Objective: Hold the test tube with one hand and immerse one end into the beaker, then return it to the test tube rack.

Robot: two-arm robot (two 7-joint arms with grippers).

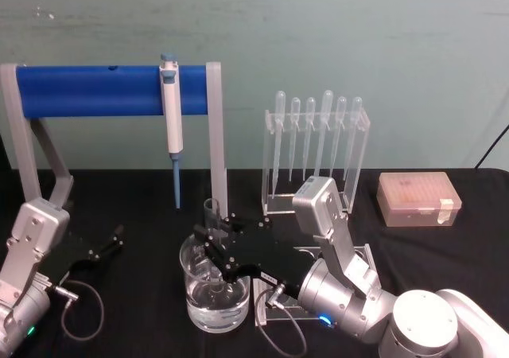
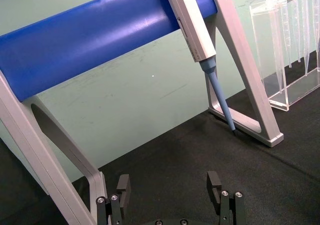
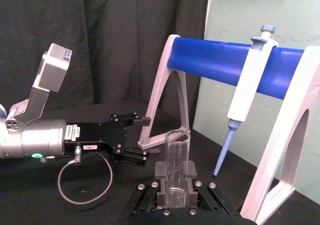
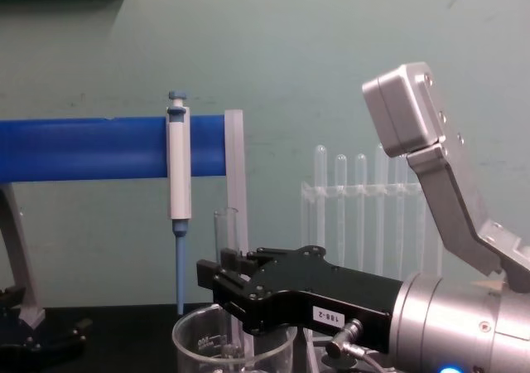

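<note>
Over on the left, the left hand (image 1: 111,243) sat parked on the black surface (image 1: 143,294), its fingers (image 2: 215,182) spread apart with nothing between them and nothing touching them.

The action was at the right hand (image 1: 213,235). It was clenched on the test tube (image 1: 211,213), the two black fingers pinched against the glass about halfway up. The tube stood upright with its open rim above the hand. Directly below the hand sat the beaker (image 1: 191,290), with water in its lower part. The tube's lower stretch ran down inside the beaker's rim. Whether the round end had actually met the water, I couldn't tell; the hand's own body covered that spot.

By my reading, this was the dip itself. To do it well, the hand needed to keep the tube vertical and centred in the beaker's mouth, away from the glass wall and the spout. It should go straight down, only until the round end was wetted. The fingers hung just above the rim, so little room was left before they struck it. The grip had to hold steady, as smooth glass will slide in a loose pinch.

Beyond the hand hung the pipettor (image 1: 170,107) on its blue bar (image 1: 95,90). Off to its right, well apart, stood the clear pipette rack (image 1: 270,163).
</note>
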